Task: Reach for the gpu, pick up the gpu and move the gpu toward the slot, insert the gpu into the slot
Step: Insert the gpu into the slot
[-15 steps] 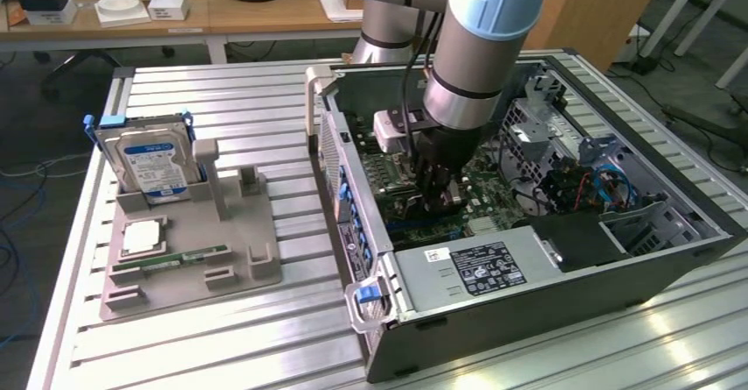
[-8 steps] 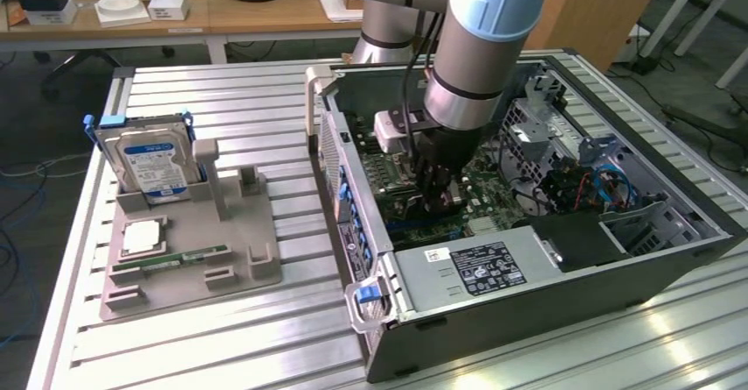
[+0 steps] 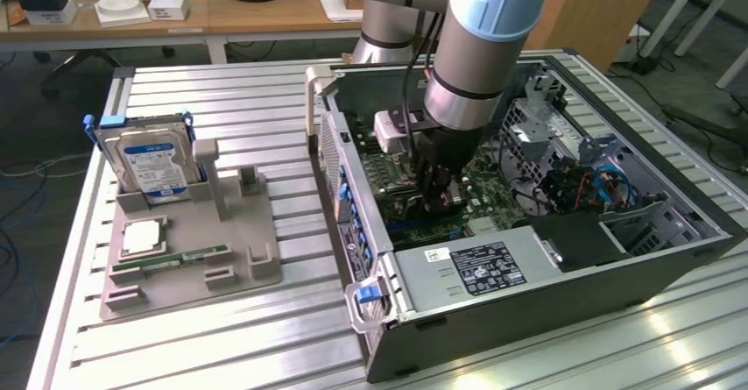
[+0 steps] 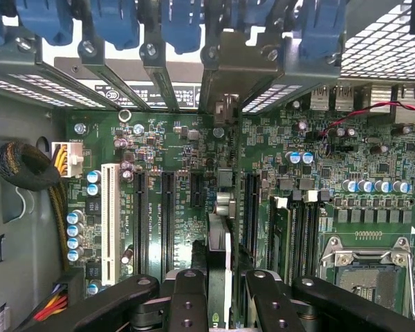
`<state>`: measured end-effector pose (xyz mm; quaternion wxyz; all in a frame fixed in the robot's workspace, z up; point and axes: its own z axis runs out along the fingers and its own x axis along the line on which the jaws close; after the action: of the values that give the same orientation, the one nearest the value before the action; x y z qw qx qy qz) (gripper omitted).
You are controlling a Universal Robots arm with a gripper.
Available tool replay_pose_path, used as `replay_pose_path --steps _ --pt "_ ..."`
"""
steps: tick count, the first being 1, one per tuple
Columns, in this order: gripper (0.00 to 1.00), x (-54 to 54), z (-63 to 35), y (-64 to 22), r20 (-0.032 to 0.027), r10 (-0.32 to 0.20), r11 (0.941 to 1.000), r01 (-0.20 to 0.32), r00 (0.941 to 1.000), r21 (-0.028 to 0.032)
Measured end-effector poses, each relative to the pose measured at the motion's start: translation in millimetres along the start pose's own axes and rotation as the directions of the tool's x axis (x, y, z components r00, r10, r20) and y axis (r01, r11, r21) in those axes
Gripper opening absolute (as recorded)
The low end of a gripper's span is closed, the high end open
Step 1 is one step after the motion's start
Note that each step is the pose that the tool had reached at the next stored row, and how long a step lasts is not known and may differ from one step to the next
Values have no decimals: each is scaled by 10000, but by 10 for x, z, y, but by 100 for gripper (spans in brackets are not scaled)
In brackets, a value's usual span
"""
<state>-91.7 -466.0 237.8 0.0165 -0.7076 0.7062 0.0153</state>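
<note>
Inside the open computer case (image 3: 702, 232), the gripper (image 3: 439, 199) hangs low over the green motherboard (image 4: 180, 149). Its fingers (image 4: 190, 297) are closed on the gpu (image 4: 220, 266), held edge-on and upright, with its metal bracket (image 4: 225, 76) reaching the rear slot covers. Outside, a hard drive (image 3: 150, 164) stands in the grey holder (image 3: 251, 245), well apart.
</note>
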Motion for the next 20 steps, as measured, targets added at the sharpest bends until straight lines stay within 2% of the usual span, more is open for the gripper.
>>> replay_pose_path --steps 8,20 --pt "26 3 47 23 -4 -2 10000 2 10000 1" --pt "26 1 50 25 3 1 10000 -1 10000 -2"
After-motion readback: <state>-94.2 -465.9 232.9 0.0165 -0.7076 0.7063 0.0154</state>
